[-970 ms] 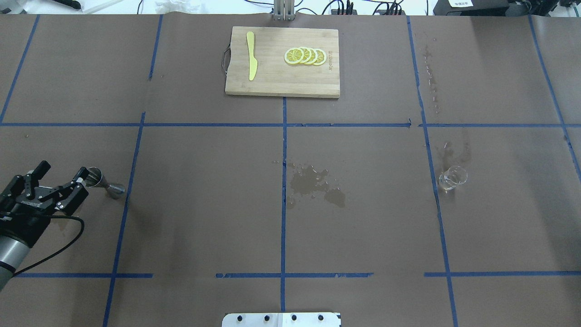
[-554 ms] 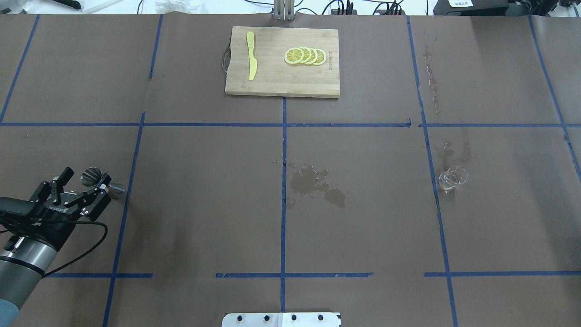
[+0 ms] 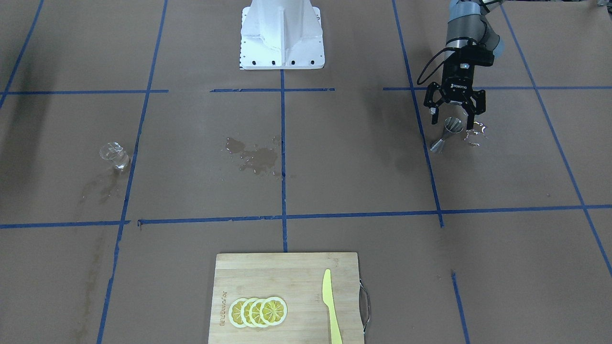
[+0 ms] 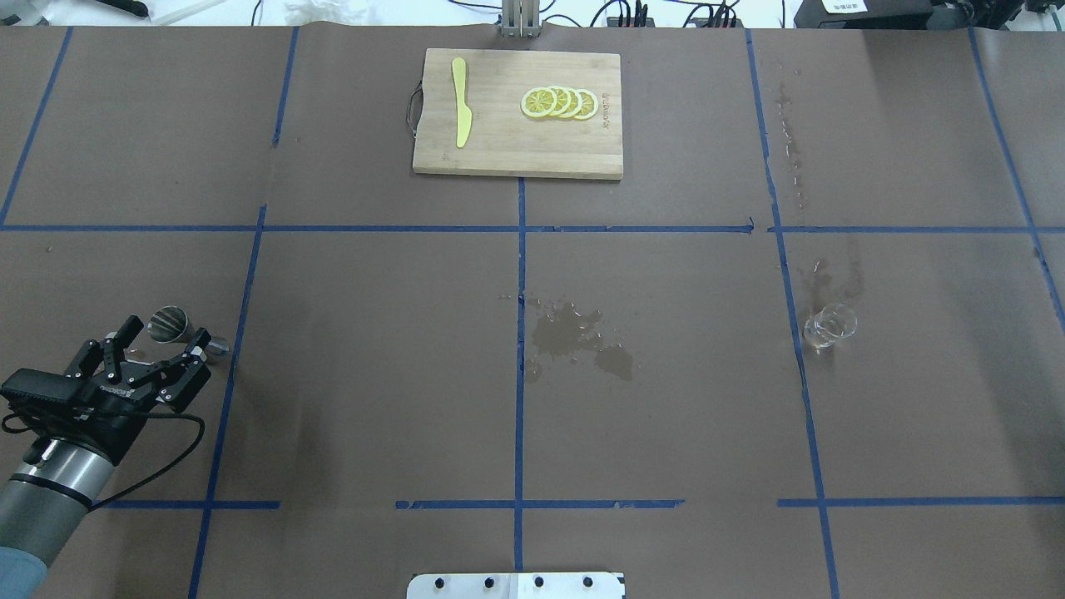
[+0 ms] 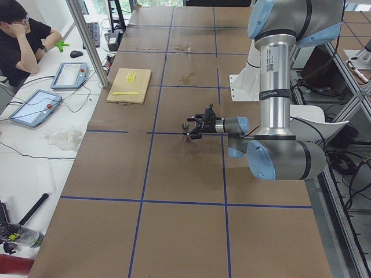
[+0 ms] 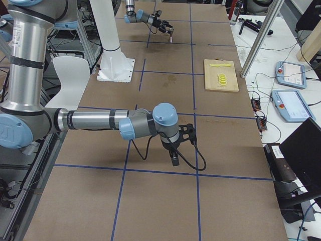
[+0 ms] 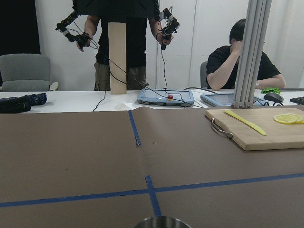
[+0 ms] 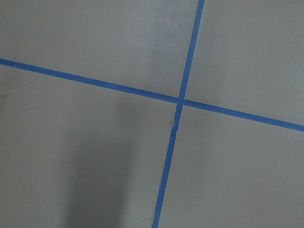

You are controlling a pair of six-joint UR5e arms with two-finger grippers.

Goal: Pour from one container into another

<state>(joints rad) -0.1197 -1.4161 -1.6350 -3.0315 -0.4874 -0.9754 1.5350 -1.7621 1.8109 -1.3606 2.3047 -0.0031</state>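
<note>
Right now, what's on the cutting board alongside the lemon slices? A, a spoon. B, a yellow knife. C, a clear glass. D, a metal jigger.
B: a yellow knife lies on the cutting board, apart from the lemon slices. The metal jigger and the clear glass are both well off the board.

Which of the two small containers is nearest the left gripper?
The metal jigger, right at the fingertips of the open left gripper. The clear glass stands far off, on the robot's right side.
</note>
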